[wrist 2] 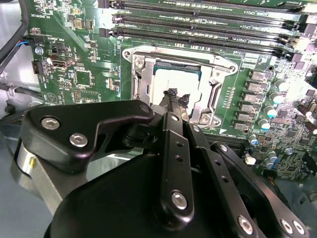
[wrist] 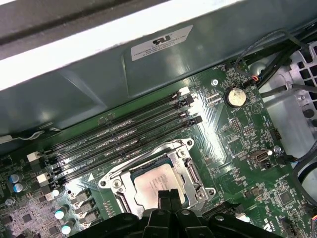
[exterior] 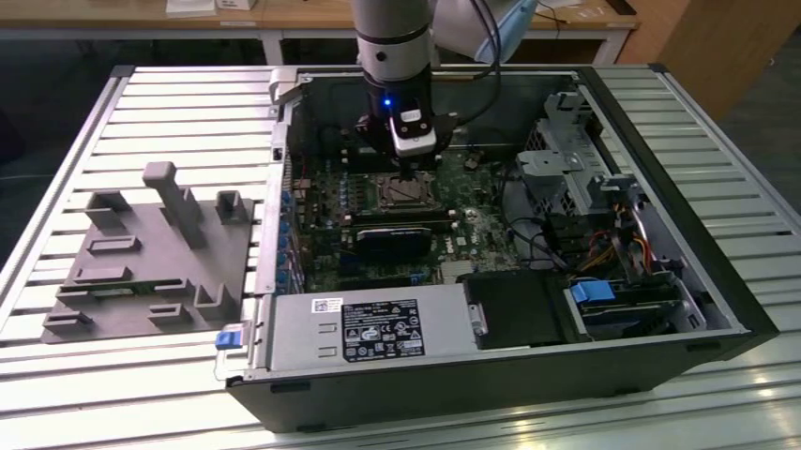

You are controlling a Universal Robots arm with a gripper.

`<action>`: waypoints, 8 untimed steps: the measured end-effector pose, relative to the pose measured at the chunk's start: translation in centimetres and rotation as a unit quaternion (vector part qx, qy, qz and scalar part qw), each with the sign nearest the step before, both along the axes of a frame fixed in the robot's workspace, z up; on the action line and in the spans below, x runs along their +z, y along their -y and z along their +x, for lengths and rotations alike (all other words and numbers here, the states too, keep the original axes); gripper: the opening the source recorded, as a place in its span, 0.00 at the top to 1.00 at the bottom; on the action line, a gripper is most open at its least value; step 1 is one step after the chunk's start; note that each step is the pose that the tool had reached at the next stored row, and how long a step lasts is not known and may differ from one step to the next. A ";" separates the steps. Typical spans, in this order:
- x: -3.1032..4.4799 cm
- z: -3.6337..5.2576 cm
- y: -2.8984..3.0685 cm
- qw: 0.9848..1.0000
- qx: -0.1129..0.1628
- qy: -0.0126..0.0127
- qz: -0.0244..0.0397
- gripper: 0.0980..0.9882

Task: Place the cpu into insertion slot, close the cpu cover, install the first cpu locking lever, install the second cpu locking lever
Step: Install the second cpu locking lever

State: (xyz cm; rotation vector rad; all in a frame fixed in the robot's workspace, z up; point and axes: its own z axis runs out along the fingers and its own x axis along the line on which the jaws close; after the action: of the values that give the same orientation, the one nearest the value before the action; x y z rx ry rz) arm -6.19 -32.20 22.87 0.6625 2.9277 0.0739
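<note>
Fingertips (wrist 2: 174, 96) of the gripper (wrist 2: 178, 99) were pinched together, empty, held over the chip (wrist 2: 173, 79) in its socket (wrist: 116, 186).

Matt pale metal on the cpu (wrist: 157, 182); bright, shiny steel on the cpu cover (wrist: 184, 157) around it; matt black links with glossy screws on the gripper (wrist 2: 174, 96).

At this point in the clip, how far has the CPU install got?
Done, by the look of it: the cpu lies in the insertion slot, and the cpu cover appears folded down around it, its window framing the chip. In hand: the gripper has its fingertips right at the socket, holding nothing I can make out. Left: I cannot tell whether either locking lever is latched.
</note>
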 end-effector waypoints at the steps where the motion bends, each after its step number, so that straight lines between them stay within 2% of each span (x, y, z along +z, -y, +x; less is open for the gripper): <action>1: 0.00 0.00 0.00 1.000 0.000 0.000 0.000 1.00; 5: 0.13 -0.01 0.01 1.000 0.000 0.000 0.000 1.00; 8: 0.62 0.00 0.00 1.000 0.000 0.000 0.000 1.00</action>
State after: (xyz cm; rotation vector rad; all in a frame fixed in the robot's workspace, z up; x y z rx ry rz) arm -6.19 -32.21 23.49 0.6625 2.9277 0.0739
